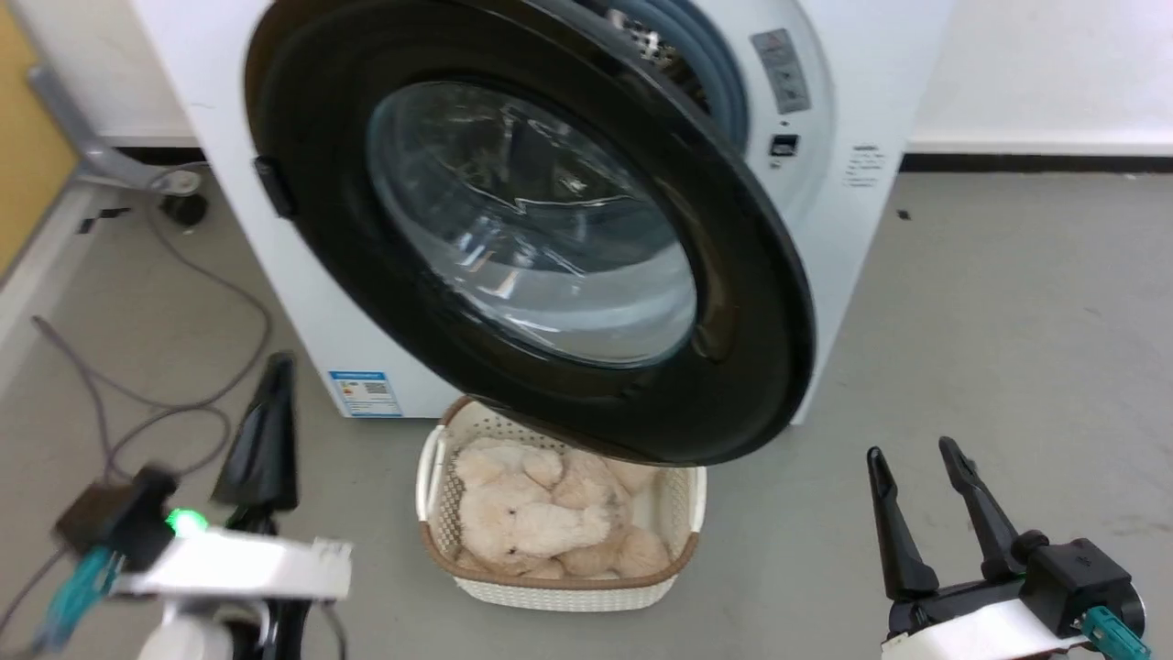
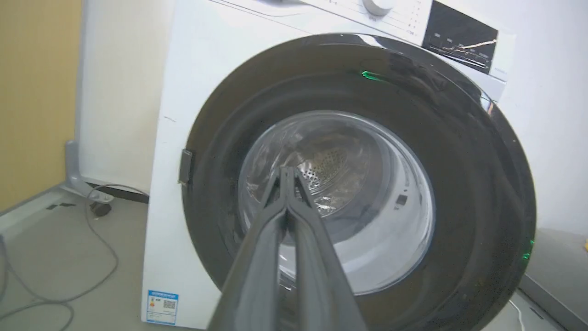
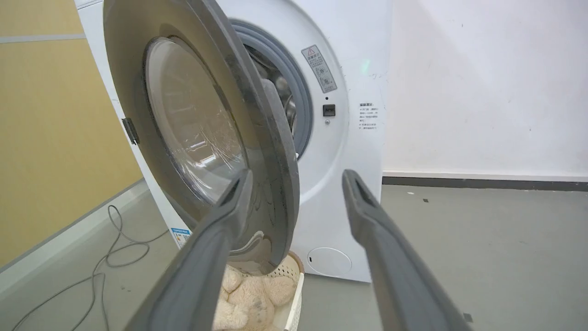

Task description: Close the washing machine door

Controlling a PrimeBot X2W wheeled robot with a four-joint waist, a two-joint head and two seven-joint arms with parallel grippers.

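1. Right gripper [image 1: 912,451]: nearest item, low on the right. Its two dark fingers are spread wide with nothing between them. In the right wrist view the right gripper [image 3: 297,177] frames the door's free edge, but the head view shows it well short of the door.

2. Left gripper [image 1: 278,368]: low on the left and blurred, so its outline is soft. The left wrist view shows the left gripper [image 2: 287,172] with fingers pressed together tip to tip and empty. They point toward the glass bowl, and that view cannot confirm contact. In the head view the tip lies left of the door and lower, near the blue sticker [image 1: 365,392].

3. Basket [image 1: 550,596]: cream, perforated, on the floor just in front of the machine, holding a plush toy [image 1: 531,522]. The door's lower edge hides its far rim.

4. Washing machine door [image 1: 321,183]: partly open. It is hinged at its left edge [image 2: 185,166], and its right edge stands off the cabinet toward the robot. Reflections cloud the glass. Part of the perforated drum [image 2: 326,170] is visible through it.

5. Washing machine [image 1: 302,302]: white cabinet, with its top cut off in the head view. The grey gasket [image 3: 303,96] and the latch socket [image 3: 328,110] show in the gap to the right of the door. The label text is too small to read.

6. Grey cable [image 1: 247,312]: lies on the floor at far left.
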